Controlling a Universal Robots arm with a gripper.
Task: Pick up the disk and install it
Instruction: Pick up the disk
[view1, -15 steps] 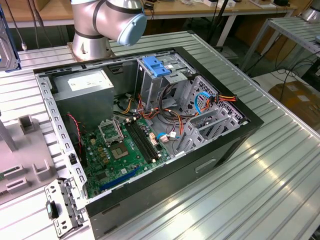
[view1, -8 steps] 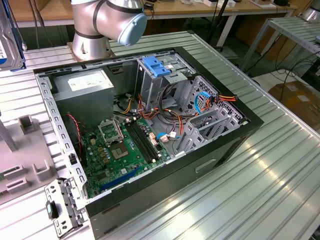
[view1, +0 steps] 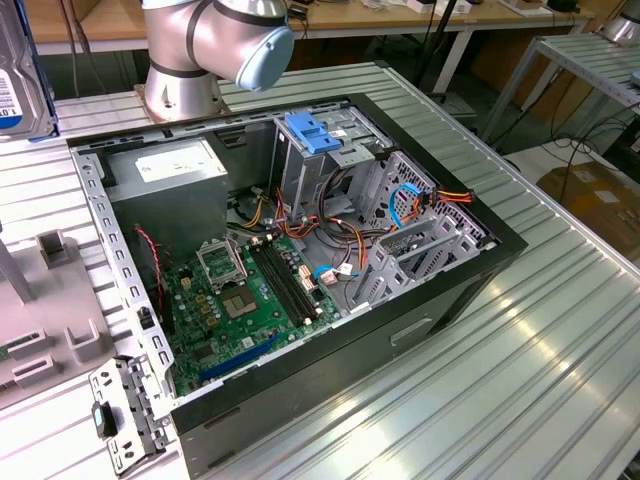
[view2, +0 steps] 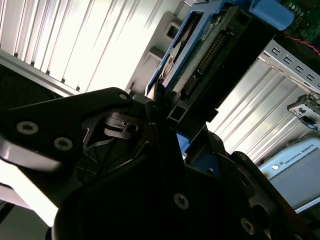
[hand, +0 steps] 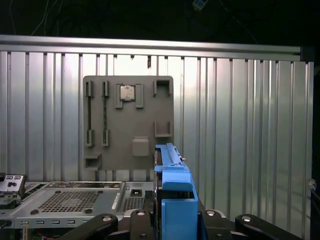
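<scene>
The disk (view1: 18, 75), a silver drive with a white label and a blue band, hangs on edge at the exterior view's far left, above the ribbed table. In both wrist views my gripper (hand: 175, 222) is shut on it. Its blue carrier rail (hand: 175, 192) stands up between the black fingers (hand: 137, 220). The second wrist view shows the disk (view2: 210, 50) from its connector end, with the gripper (view2: 165, 112) clamped on its lower part. The open computer case (view1: 450, 290) lies to the exterior view's right of the disk.
A bare blue bracket (view1: 315, 135) sits on top of the case's drive cage. Inside are a green motherboard (view1: 250, 300), a grey power supply box (view1: 165, 175) and loose cables. A grey fixture plate (hand: 127, 125) lies below the gripper. The arm's base (view1: 185, 60) stands behind the case.
</scene>
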